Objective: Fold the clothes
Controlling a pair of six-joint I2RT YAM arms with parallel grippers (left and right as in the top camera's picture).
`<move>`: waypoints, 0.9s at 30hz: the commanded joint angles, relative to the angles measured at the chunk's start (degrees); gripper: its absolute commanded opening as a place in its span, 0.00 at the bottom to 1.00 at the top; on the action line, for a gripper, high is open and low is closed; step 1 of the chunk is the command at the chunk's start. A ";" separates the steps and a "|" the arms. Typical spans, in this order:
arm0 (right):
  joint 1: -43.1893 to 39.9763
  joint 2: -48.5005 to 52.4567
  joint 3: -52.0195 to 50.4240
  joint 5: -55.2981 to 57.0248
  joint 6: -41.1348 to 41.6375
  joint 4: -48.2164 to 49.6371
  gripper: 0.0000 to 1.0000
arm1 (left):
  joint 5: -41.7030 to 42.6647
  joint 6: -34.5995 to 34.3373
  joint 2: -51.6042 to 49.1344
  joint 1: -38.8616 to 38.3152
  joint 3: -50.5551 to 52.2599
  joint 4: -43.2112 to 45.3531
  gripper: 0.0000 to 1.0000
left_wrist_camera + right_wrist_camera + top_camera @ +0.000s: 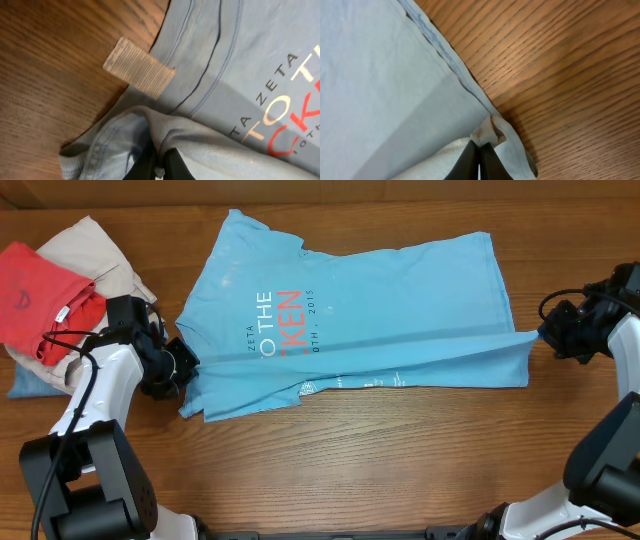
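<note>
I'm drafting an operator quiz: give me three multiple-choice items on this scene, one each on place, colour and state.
1. Where is the clothes pile? A) left of the blue T-shirt B) on it C) right of it
2. Its lettering is? A) black B) white and red-orange C) green
3. The left gripper and right gripper are? A) both open B) one shut C) both shut on the blue T-shirt
Answers: 1 A, it lies beyond the collar end; 2 B, seen on the chest; 3 C, each pinches fabric.

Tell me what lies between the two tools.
Only the sky-blue T-shirt: its folded edge runs from the left tool to the right tool, both shut on it, seen overhead.
</note>
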State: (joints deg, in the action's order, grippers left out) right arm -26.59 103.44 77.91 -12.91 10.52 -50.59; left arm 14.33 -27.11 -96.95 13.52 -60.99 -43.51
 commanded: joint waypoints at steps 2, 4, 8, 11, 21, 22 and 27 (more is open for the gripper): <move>-0.04 1.62 0.52 0.37 0.11 0.44 0.04 | -0.33 -1.25 -0.44 0.22 0.39 0.33 0.05; -0.04 1.97 0.20 0.35 -0.04 0.68 0.04 | -0.33 -1.25 -0.44 0.22 0.42 0.33 0.05; 0.15 2.25 0.15 0.37 -0.04 0.79 0.04 | -0.31 -1.27 -0.44 0.22 0.42 0.39 0.05; 0.85 2.25 0.15 0.37 -0.09 0.98 0.04 | -0.31 -1.46 -0.44 0.22 0.42 0.98 0.05; 4.81 3.45 0.13 3.76 0.22 4.26 0.25 | 1.86 -2.54 -0.44 -0.48 0.42 7.19 0.26; 4.83 3.76 0.13 3.96 0.20 4.20 0.26 | 1.97 -2.54 -0.44 -0.48 0.42 7.43 0.30; 4.66 4.07 0.11 6.58 -0.48 1.60 0.26 | 3.87 -2.49 -0.44 -0.48 0.42 6.78 0.56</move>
State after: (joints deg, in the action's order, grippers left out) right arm -21.67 107.15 77.89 -9.56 10.41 -48.27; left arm 16.32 -29.61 -96.95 13.45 -60.99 -36.32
